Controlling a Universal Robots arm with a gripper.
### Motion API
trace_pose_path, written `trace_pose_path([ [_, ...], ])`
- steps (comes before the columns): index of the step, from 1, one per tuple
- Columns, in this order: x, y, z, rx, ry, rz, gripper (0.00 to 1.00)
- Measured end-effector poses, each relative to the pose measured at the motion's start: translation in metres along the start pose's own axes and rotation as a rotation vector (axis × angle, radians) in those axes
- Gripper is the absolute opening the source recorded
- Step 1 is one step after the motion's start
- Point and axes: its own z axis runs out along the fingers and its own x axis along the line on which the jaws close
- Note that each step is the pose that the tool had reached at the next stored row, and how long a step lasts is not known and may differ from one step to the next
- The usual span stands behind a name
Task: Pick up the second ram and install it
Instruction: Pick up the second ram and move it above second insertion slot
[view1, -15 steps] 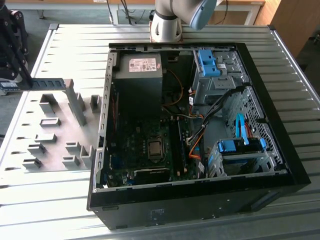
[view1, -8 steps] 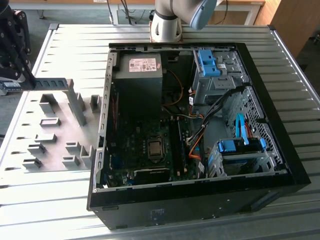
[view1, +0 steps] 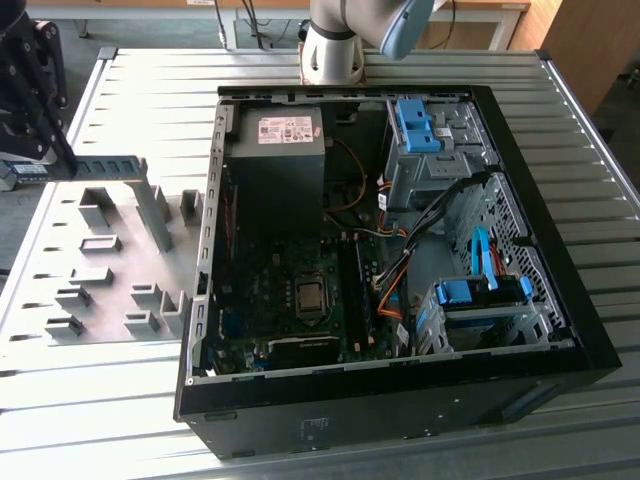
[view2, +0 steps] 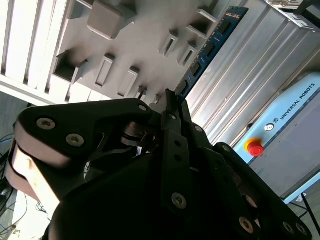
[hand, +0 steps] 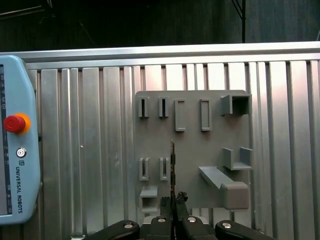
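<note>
Ribbed aluminium tabletop (view1: 150, 90), seen from above in the exterior view, carries the whole set-up.

**Second ram** (view1: 105, 167): one thin blue stick, held level in the air above the grey fixture plate (view1: 125, 262). It sits at the exterior view's left, well apart from the open computer case (view1: 330, 425). The first wrist view shows it edge-on (hand: 172, 160). The second wrist view shows its flat face with a row of dark chips (view2: 210, 50).

**Pincer** (hand: 174, 201): clenched on the second ram, with pads on the two flat faces. Most of the stick's length projects beyond the fingers.

**Handling (judged):** the board is light and stiff but thin, so it is likely fragile at the chips and along the contact edge. The flat faces or the short ends are the sound places to hold it. With so much of the stick overhanging the grip, it may pivot under a sideways push.

**Counts:**
- one ram stick
- one fixture plate, with several empty slots and cradles
- one computer case, lid off and motherboard exposed
- two light-blue drive-bay brackets (view1: 415, 125) (view1: 480, 292) inside the case
- one teach pendant (hand: 17, 150) lying on the tabletop beside the plate
- one arm base (view1: 335, 45) behind the case

Whether another stick already sits in the motherboard slots cannot be told.
</note>
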Motion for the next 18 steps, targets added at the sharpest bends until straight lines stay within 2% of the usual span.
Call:
trace_pose_path([
  [11, -0.0005, -0.0109, 0.0001, 0.0, -0.0001, 0.0, 0.14],
  [18, -0.0014, -0.0277, 0.0006, 0.0, 0.0, 0.0, 0.14],
])
